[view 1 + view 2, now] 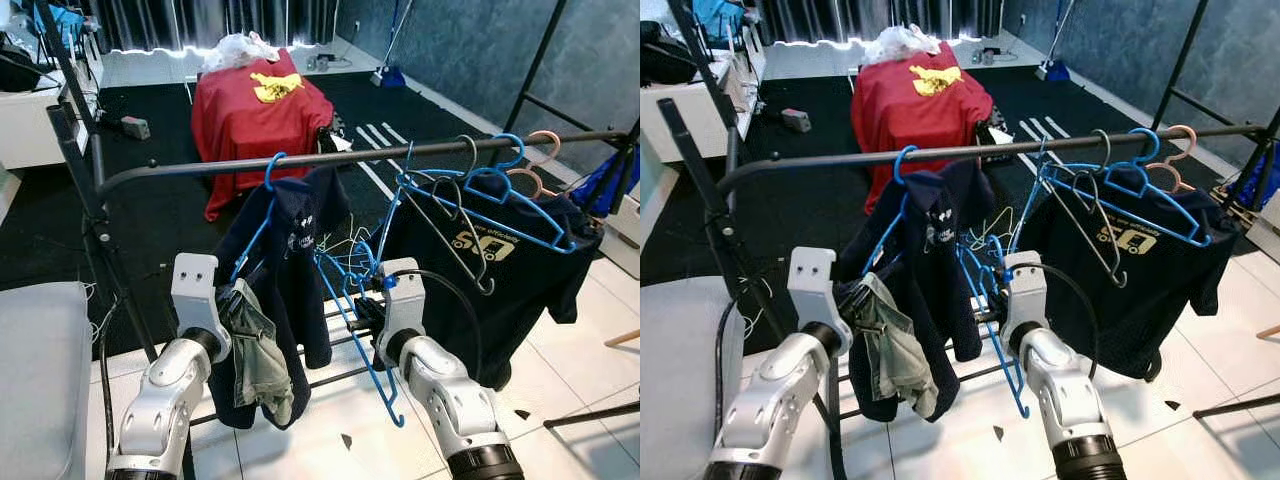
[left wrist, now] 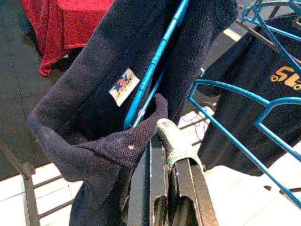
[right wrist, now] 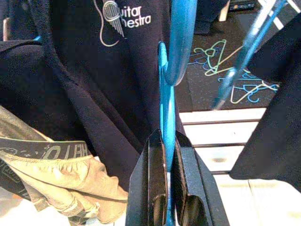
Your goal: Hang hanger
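Note:
A dark rail (image 1: 330,157) crosses the rack at chest height. On it hooks a blue hanger (image 1: 262,205) carrying a navy shirt (image 1: 290,250). My left gripper (image 2: 165,143) is below it, shut on a grey-green garment (image 1: 255,355) that hangs against the navy shirt. My right gripper (image 3: 165,141) is shut on the bar of a second blue hanger (image 1: 362,340), held below the rail with its hook (image 1: 396,412) pointing down. In the right wrist view another blue hook (image 3: 181,42) catches on this hanger.
Further right on the rail hang a black T-shirt (image 1: 500,270) on a pink hanger (image 1: 500,195), grey wire hangers (image 1: 455,235) and a blue one. A red-covered object (image 1: 255,115) stands behind on the black carpet. A grey seat (image 1: 40,370) is at my left. Loose hangers (image 3: 221,52) lie on the floor.

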Controlling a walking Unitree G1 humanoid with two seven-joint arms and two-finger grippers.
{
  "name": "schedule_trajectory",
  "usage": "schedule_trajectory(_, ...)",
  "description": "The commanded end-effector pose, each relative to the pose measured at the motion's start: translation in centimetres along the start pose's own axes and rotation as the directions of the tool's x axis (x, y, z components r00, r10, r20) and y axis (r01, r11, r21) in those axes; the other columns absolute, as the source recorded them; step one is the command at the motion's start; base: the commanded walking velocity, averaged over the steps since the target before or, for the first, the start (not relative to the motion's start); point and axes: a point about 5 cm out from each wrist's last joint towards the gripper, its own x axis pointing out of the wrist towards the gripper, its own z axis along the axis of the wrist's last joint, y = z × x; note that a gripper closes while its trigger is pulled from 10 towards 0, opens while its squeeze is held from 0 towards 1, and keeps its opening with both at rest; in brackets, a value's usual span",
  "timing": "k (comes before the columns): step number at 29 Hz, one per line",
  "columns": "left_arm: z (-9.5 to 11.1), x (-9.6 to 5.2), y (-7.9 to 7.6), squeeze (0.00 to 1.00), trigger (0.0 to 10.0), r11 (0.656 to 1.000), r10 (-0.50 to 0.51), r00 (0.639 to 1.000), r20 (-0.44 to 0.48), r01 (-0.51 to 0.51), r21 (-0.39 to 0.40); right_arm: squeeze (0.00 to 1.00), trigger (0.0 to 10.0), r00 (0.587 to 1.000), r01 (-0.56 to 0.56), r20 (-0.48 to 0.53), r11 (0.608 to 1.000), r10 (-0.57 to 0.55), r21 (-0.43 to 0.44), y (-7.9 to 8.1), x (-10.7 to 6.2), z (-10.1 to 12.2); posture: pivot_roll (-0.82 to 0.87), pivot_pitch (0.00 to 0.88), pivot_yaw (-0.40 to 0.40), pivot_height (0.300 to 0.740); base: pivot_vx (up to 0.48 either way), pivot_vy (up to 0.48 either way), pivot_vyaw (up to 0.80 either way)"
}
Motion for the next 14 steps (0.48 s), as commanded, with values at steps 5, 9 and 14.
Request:
schedule_trajectory(5,-0.09,-0.06,-0.35,0.00,10.0,1.000,-0.005,1.000,0.006,0.005,-0.012,0.00,10.0,1.000,-0.028,-0.009,0.999,0.028,-0.024,0.33,0.31,0.12,0.06,0.004,-0.049,0.740,0.000,0.000,0.00)
schedule_trajectory(9,-0.34,0.03,-0.47,0.00,10.0,1.000,-0.008,1.000,0.001,0.008,-0.006,0.00,10.0,0.999,-0.037,-0.018,0.999,0.036,-0.032,0.46,0.31,-0.10,0.06,0.007,-0.050,0.740,0.000,0.000,0.00)
schedule_trajectory(14,-0.03,0.11,-0.94,0.00,10.0,1.000,-0.026,1.000,0.013,0.026,-0.006,0.00,10.0,0.999,-0.047,-0.019,0.998,0.046,-0.029,0.71,0.22,-0.18,0.07,0.000,-0.056,0.740,0.000,0.000,0.00)
